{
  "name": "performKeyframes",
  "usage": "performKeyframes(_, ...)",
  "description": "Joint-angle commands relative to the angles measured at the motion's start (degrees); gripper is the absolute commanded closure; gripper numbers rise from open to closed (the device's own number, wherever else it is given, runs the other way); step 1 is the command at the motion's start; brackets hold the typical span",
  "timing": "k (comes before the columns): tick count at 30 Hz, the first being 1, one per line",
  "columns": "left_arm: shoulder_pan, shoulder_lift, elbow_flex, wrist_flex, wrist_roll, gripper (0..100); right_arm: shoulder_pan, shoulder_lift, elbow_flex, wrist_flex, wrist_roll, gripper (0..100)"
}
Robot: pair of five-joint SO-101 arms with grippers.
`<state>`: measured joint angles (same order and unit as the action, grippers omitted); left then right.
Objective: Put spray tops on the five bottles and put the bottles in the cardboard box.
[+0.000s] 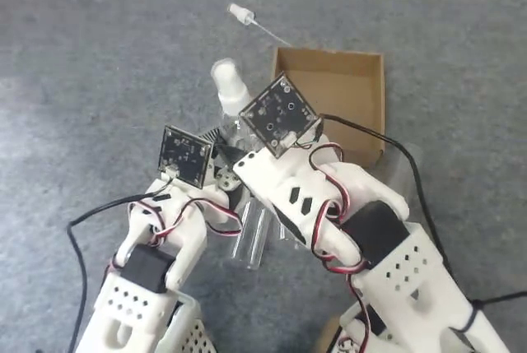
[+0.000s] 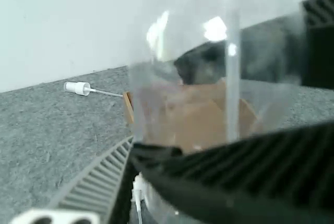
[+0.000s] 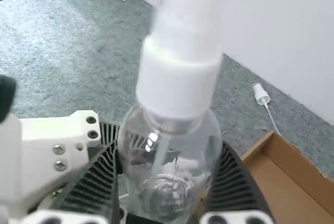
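One bottle (image 3: 167, 166) stands upright with its white spray top (image 3: 180, 72) pointing up, just beside the cardboard box (image 1: 346, 81). Your right gripper (image 3: 167, 187) squeezes its sides. Your left gripper (image 1: 224, 168) sits close against it, but I cannot tell if it grips. One loose spray top (image 1: 241, 14) lies flat past the box. More clear bottles (image 1: 255, 238) lie under your arms (image 1: 313, 197), too hidden to count.

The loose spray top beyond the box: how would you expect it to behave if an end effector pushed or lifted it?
The spray top looks small and plastic, so probably very light. Its thin tube would likely flex when lifted. Lying on its side, its round head might roll or pivot if pushed.
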<state>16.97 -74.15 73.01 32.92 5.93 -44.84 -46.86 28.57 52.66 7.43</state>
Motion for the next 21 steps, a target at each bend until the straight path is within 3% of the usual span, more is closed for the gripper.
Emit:
performKeyframes(1, -1.2, -0.4, 0.8, -4.9, 0.3, 72, -2.4, -2.8, -1.9, 0.3, 0.2, 96.7)
performKeyframes(9, -1.2, -0.5, 2.1, -7.6, 0.4, 85, -2.4, -2.8, -1.6, 0.5, 0.2, 96.7)
performKeyframes(15, -1.6, -0.5, 2.1, -7.6, 0.4, 86, -2.1, -2.6, -1.6, 0.7, 0.2, 96.7)
performKeyframes(21, -1.2, -0.5, 2.1, -7.6, 0.4, 94, -2.1, -2.8, -1.8, 0.2, 0.2, 96.5)
